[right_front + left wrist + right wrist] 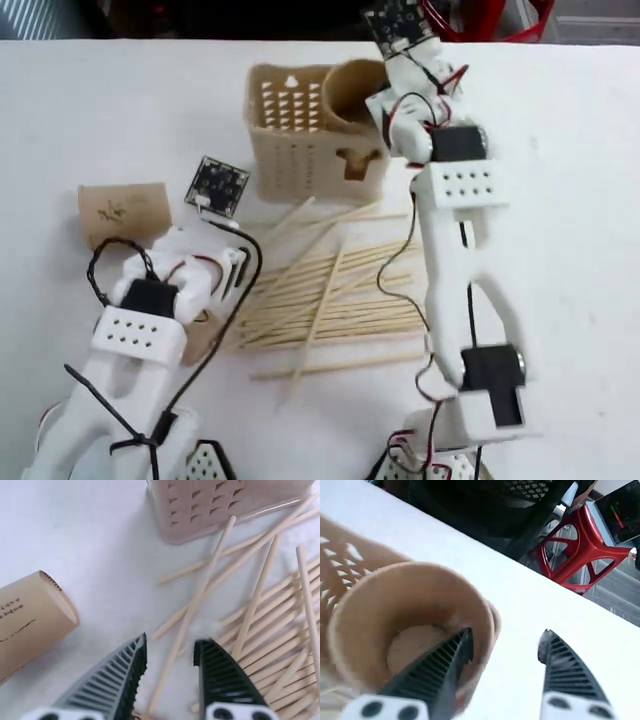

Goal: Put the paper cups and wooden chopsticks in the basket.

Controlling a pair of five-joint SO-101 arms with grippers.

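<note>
basket (pixel 300 150): upright at the far middle of the surface (pixel 570 220); lattice walls.
cup in basket (pixel 352 92): stands in the right part of the basket, mouth up.
right end effector (pixel 507 632): wide; one finger is inside the cup in basket, the other outside its rim, with the cup wall between them.
loose cup (pixel 124 211): on its side on the surface, left of the basket and apart from it.
chopsticks (pixel 330 295): scattered heap on the surface in front of the basket, between the two arms; a few reach the foot of the basket.
left end effector (pixel 170 652): wide, low over the left edge of the heap; one chopstick runs between its fingers; the loose cup lies to one side, not touching.
</note>
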